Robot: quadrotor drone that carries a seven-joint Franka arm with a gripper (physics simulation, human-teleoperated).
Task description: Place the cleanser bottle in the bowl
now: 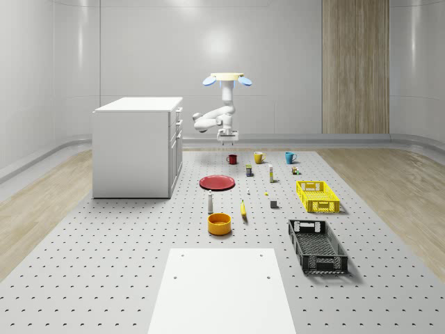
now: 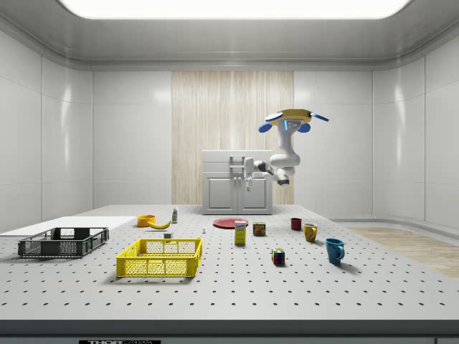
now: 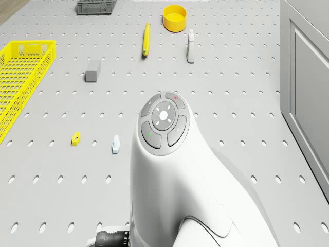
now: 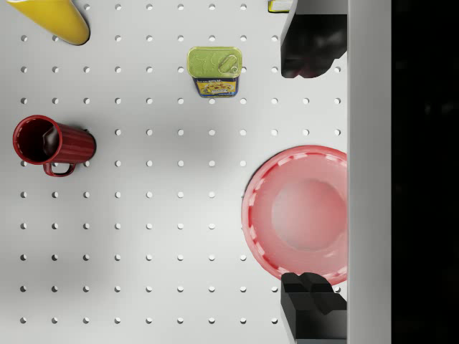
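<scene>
The cleanser bottle (image 1: 210,202) (image 2: 174,214) (image 3: 190,46) is a slim white bottle standing upright on the perforated table. Just in front of it sits the orange-yellow bowl (image 1: 219,223) (image 2: 146,221) (image 3: 175,18), with nothing in it. The drone (image 1: 227,80) (image 2: 290,118) hovers high over the far part of the table, beside the white cabinet. My gripper (image 1: 227,139) (image 2: 247,180) (image 4: 313,179) hangs from the folded arm, pointing down, open and holding nothing. It is above the red plate (image 4: 297,211), well away from the bottle and the bowl.
The white cabinet (image 1: 135,146) stands at the whole-scene view's left. A red mug (image 4: 50,143), a can (image 4: 214,70), a yellow mug (image 1: 259,157) and a blue mug (image 1: 290,157) lie under and near the drone. A banana (image 1: 243,209), yellow basket (image 1: 318,195) and black basket (image 1: 317,245) lie nearer.
</scene>
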